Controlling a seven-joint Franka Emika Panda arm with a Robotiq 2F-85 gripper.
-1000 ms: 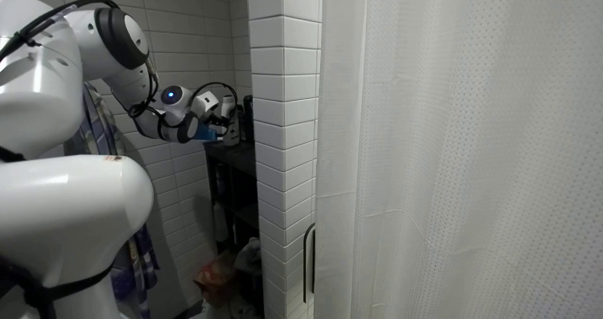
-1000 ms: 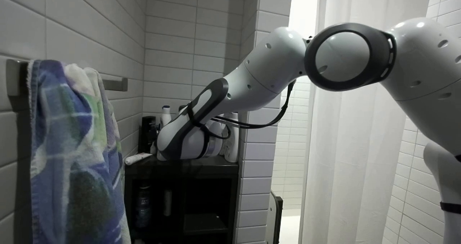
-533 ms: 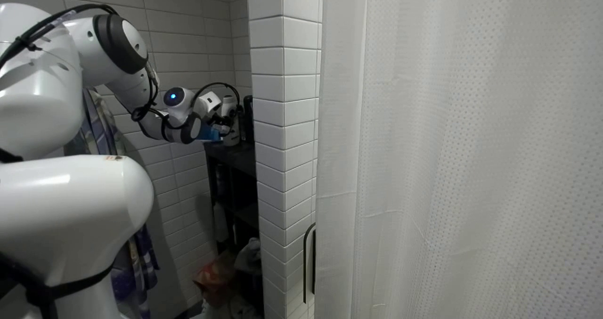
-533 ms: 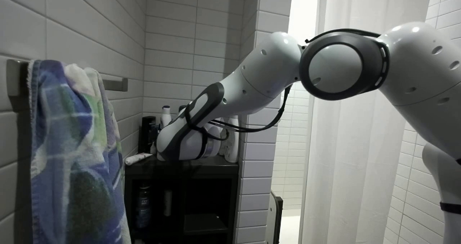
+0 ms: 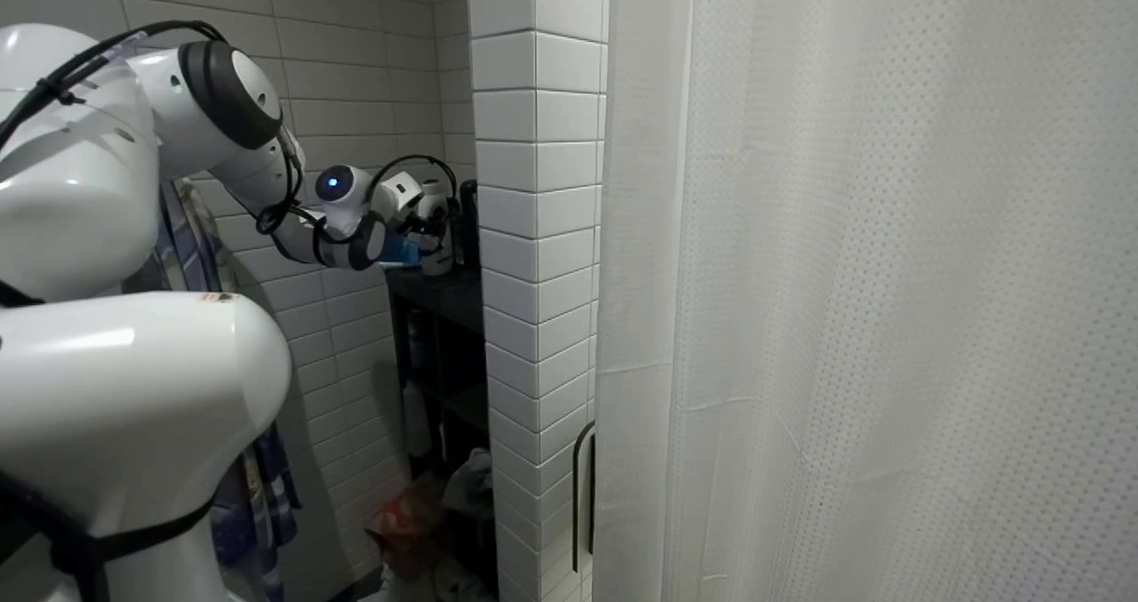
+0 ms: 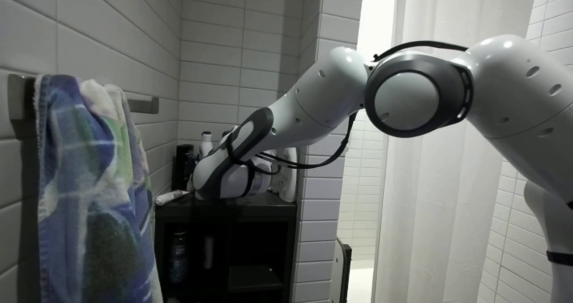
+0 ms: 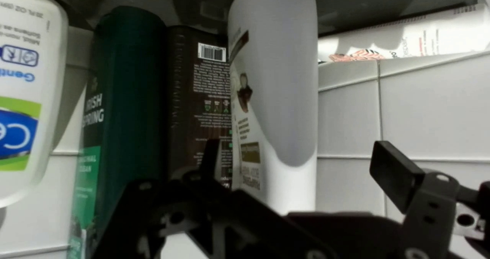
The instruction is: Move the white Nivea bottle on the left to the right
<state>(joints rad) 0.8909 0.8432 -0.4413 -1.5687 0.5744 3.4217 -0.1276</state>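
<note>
- Has the fingers (image 7: 396, 176) set wide, gripping nothing; probably spread so to pass either side of a bottle without shoving it over.
- Frames the white bottle (image 7: 283, 79) between the fingers in the wrist view; most likely the one to move (shows no readable brand name from here, so taken on colour and place).
- Finds it upright on the black shelf unit (image 6: 264, 211), with base away from the fingers; suits a squeeze from both flanks, but may swing at the base under a hold so near the hidden top.
- Leaves more room beside the finger toward the white tube (image 7: 413, 37) than beside the finger toward the brown bottle (image 7: 195, 106); probably calls for a slight sideways correction before closing, to meet both flanks together rather than drag the base.
- Puts the brown bottle just outside that tighter finger, with the green bottle (image 7: 126, 98) beyond; crowds the side, so risks a nudge. Cannot tell the depth: in the gap, or merely in front.
- Has the white tube lying down outside the roomier finger; likely hinders little there.
- Taking the wrist view as upside down, expects a carry past the brown bottle and green bottle, toward the blue-labelled bottle (image 7: 23, 60); probably wants lifting or a path in front, not a push through.
</note>
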